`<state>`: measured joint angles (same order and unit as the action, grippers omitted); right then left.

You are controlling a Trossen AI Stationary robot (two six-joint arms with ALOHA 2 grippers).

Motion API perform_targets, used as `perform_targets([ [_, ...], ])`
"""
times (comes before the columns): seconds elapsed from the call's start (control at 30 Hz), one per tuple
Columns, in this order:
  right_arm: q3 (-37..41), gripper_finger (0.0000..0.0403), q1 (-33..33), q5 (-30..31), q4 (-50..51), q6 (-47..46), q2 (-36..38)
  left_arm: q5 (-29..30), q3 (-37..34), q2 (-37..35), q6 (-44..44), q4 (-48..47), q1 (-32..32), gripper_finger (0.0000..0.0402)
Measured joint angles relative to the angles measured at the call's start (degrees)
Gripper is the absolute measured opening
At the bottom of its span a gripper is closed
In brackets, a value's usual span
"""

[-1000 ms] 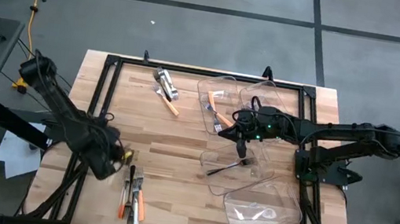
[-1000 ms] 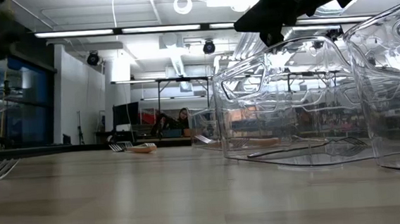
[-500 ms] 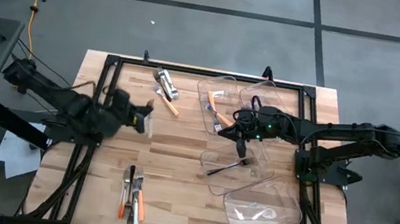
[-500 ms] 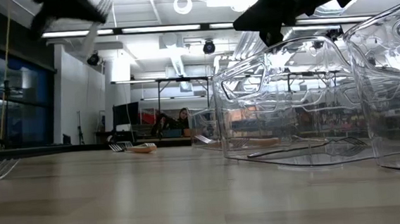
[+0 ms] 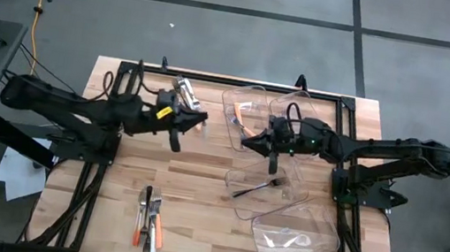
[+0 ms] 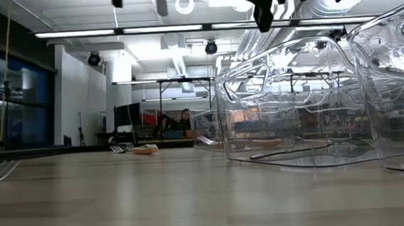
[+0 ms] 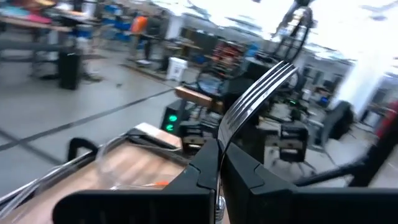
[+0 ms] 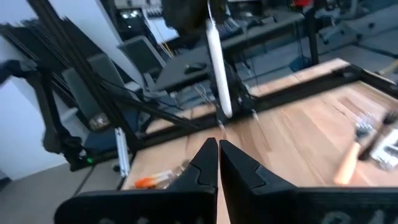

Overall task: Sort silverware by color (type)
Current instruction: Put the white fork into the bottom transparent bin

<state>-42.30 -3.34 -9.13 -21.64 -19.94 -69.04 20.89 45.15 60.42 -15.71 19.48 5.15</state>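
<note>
left gripper [image 7: 217, 163] is clamping a metal fork [image 7: 252, 102], fingers closed on its stem, tines sticking out past the tips. clear plastic bin [image 7: 118, 163] is sitting on the wooden table [image 7: 140, 171] below the fork.

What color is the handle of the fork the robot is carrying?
White handle, clearest in the right wrist view.

My wooden table [image 5: 198, 189] is carrying four clear bins [image 5: 293, 237] on its right half. A small bunch of silverware [image 5: 149, 220] is lying near the front edge, left of centre, and another cluster [image 5: 187, 95] with an orange-handled piece [image 5: 191, 119] is lying near the far edge.
</note>
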Motion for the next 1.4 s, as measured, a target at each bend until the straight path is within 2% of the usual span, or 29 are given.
perform_targets([
  [0.13,0.0,0.0,1.3,0.0,-0.9,0.8,0.0,-4.9,0.0,3.3,0.2,4.7,-1.5,0.0],
  [0.47,0.0,0.0,2.2,0.0,-1.3,-0.4,0.0,-5.9,0.0,6.4,-0.1,8.2,-1.9,0.0],
  [0.57,-0.1,0.0,2.8,1.7,-2.6,-2.8,-0.3,-7.8,0.0,6.4,-0.2,9.1,-2.2,0.0],
  [0.67,-1.9,0.0005,3.8,3.6,-1.0,-1.1,-1.1,-10.8,0.0,6.7,-0.6,11.3,-2.8,0.0],
  [0.77,-4.8,0.003,4.3,4.8,0.0,0.5,-3.0,-11.9,0.0,7.8,-0.8,12.3,-3.3,0.0],
  [0.93,-10.0,0.0109,4.3,5.6,1.6,2.5,-7.0,-14.5,0.0,11.1,-2.8,16.5,-3.7,0.0],
  [1.1,-13.2,0.0178,4.2,6.6,5.0,4.1,-9.7,-14.6,0.0,13.4,-3.7,19.6,-3.7,0.0],
  [1.23,-13.8,0.02,4.1,6.6,4.9,3.5,-11.2,-14.6,0.0,13.5,-4.3,20.2,-3.7,0.0],
  [1.4,-13.9,0.0194,4.1,6.1,4.5,3.3,-12.4,-14.8,0.0,13.5,-4.1,19.9,-3.7,0.0],
])
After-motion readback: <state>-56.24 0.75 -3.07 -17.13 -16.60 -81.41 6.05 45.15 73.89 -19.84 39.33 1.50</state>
